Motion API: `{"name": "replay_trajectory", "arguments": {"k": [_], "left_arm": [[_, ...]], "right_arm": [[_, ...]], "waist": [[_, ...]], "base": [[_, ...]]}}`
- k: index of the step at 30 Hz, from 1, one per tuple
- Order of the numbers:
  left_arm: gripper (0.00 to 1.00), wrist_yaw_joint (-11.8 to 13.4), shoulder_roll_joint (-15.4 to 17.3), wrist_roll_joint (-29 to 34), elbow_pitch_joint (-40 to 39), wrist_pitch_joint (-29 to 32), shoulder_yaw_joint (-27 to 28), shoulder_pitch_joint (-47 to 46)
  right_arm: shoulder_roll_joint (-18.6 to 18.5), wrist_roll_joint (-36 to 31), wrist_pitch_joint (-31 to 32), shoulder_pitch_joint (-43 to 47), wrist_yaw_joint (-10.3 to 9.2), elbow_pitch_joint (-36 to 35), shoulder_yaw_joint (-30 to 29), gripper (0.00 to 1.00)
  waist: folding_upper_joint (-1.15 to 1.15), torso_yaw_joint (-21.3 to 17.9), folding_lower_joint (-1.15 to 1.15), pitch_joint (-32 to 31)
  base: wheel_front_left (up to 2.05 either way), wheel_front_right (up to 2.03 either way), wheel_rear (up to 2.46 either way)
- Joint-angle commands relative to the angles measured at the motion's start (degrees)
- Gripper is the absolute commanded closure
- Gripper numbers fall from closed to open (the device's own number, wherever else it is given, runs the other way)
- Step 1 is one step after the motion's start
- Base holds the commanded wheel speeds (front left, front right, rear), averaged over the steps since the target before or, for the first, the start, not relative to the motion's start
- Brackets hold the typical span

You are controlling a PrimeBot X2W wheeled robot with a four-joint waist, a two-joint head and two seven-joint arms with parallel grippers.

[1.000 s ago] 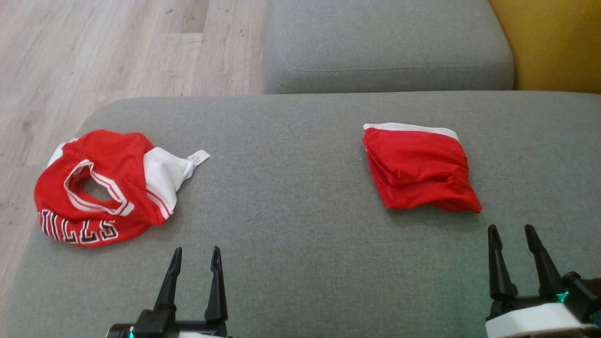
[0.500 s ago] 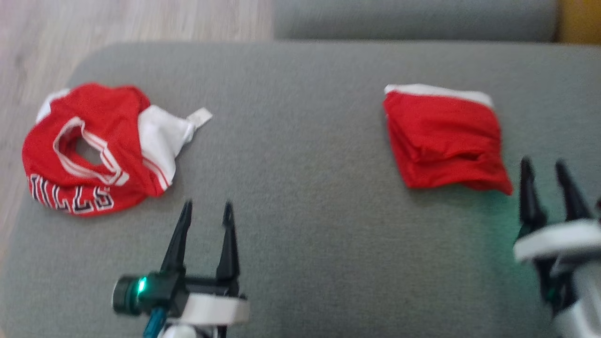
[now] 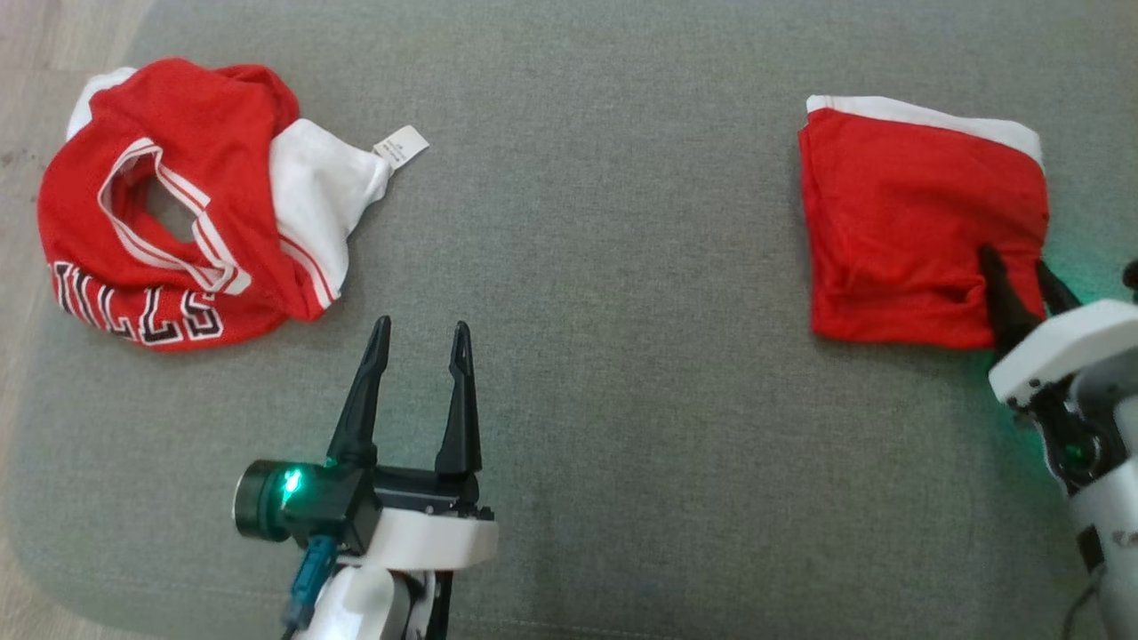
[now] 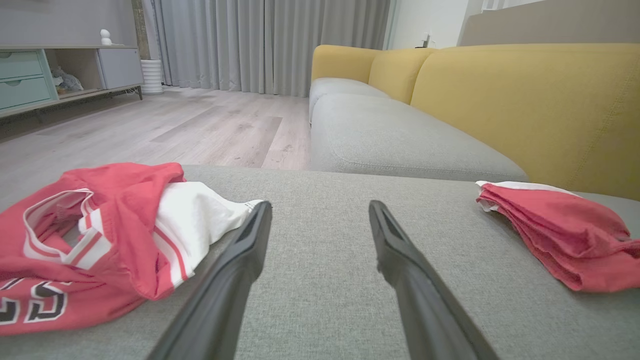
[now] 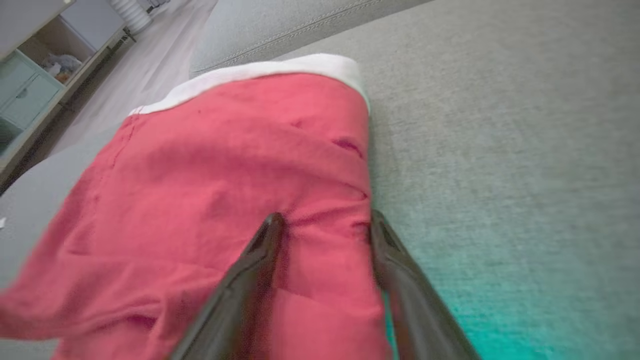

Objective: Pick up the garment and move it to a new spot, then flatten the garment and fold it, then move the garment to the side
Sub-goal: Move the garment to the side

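Note:
A crumpled red and white jersey (image 3: 178, 204) with dark lettering lies at the left of the grey cushion (image 3: 605, 222); the left wrist view has this jersey (image 4: 100, 240) at its left. A folded red garment (image 3: 907, 222) with a white edge lies at the right, also seen as the folded garment (image 4: 555, 235) from the left wrist. My right gripper (image 3: 1013, 260) sits on its near right corner. In the right wrist view the right gripper (image 5: 325, 216) has its fingers apart, astride the folded garment (image 5: 225, 165). My left gripper (image 3: 421, 324) stands open over bare cushion, right of the jersey, and appears empty as the left gripper (image 4: 319, 206).
Wooden floor (image 3: 18, 53) runs past the cushion's left edge. Beyond the cushion lie another grey seat (image 4: 390, 145) and a yellow sofa back (image 4: 525, 100). A low cabinet (image 4: 50, 75) stands far off across the floor. Bare cushion lies between the two garments.
The head camera has tipped down and closer. My right gripper has reached forward onto the folded garment's near right corner, its fingers slightly narrower. The left gripper has edged forward, still open.

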Motion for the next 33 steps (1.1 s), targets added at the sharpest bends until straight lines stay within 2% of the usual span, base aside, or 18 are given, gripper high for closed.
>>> {"name": "replay_trajectory", "arguments": {"k": [1,4,8,15,18,19,21,22,23,25,29,33], "left_arm": [[0.0,0.3,-0.09,-0.14,-1.54,-0.28,1.81,-1.56],[0.0,0.36,-0.09,-0.02,-1.64,-0.28,2.03,-1.92],[0.0,0.04,-0.09,0.51,-1.9,-0.28,2.56,-2.33],[0.0,-1.41,-0.09,2.54,-2.62,-0.28,3.94,-4.97],[0.0,-2.09,-0.09,3.31,-2.8,-0.28,4.15,-6.96],[0.0,-2.45,-0.09,3.51,-2.88,-0.28,4.04,-8.27],[0.0,-2.72,-0.09,3.67,-2.85,-0.28,3.86,-9.47],[0.0,-2.83,-0.09,3.69,-2.73,-0.28,3.75,-10.0],[0.0,-2.93,-0.09,3.71,-2.57,-0.28,3.6,-10.44],[0.0,-3.06,-0.09,3.65,-2.14,-0.28,3.3,-11.07],[0.0,-2.96,-0.09,3.12,-1.16,-0.28,3.11,-11.23],[0.0,-2.47,-0.09,2.49,0.15,-0.28,3.43,-9.75]], "right_arm": [[-1.38,1.2,0.15,-1.3,-0.04,-1.2,1.6,1.0],[-2.67,3.44,-0.94,-1.99,-0.04,-0.98,3.64,1.0],[-6.65,3.1,-2.68,-2.68,-0.04,-0.21,5.89,1.0],[-17.56,-0.46,-3.28,-5.14,-0.04,2.14,5.8,1.0],[-21.95,-2.28,-4.12,-6.53,-0.04,3.78,3.72,1.0],[-24.51,-3.07,-4.87,-7.39,-0.04,5.15,1.94,1.0],[-26.73,-4.97,-6.0,-8.49,-0.04,6.2,0.71,1.0],[-27.45,-6.03,-6.74,-9.15,-0.04,6.86,-0.07,0.84],[-27.96,-7.37,-7.67,-9.85,-0.04,7.54,-0.84,0.03],[-28.0,-10.45,-9.63,-11.17,-0.04,8.69,-1.98,0.0],[-25.37,-17.31,-13.71,-12.63,-0.04,11.0,-4.07,0.0],[-18.43,-23.5,-17.56,-12.11,-0.04,11.17,-6.46,0.0]], "waist": [[0.0,-0.26,-0.01,0.37],[0.0,-1.16,-0.01,1.02],[0.0,-3.4,-0.01,2.56],[0.0,-8.07,-0.01,8.5],[0.0,-9.38,-0.01,11.28],[0.0,-9.99,-0.01,12.67],[0.0,-10.56,-0.01,13.74],[0.0,-10.76,-0.01,13.95],[0.0,-10.9,-0.01,13.99],[0.0,-11.05,-0.01,13.51],[0.0,-10.5,-0.01,10.35],[0.0,-9.33,-0.01,5.06]], "base": [[0.0,0.0,0.0],[0.0,0.0,0.0],[0.0,0.0,0.0],[0.0,0.0,0.0],[0.0,0.0,0.0],[0.0,0.0,0.0],[0.0,0.0,0.0],[0.0,0.0,0.0],[0.0,0.0,0.0],[0.0,0.0,0.0],[0.0,0.0,0.0],[0.0,0.0,0.0]]}}
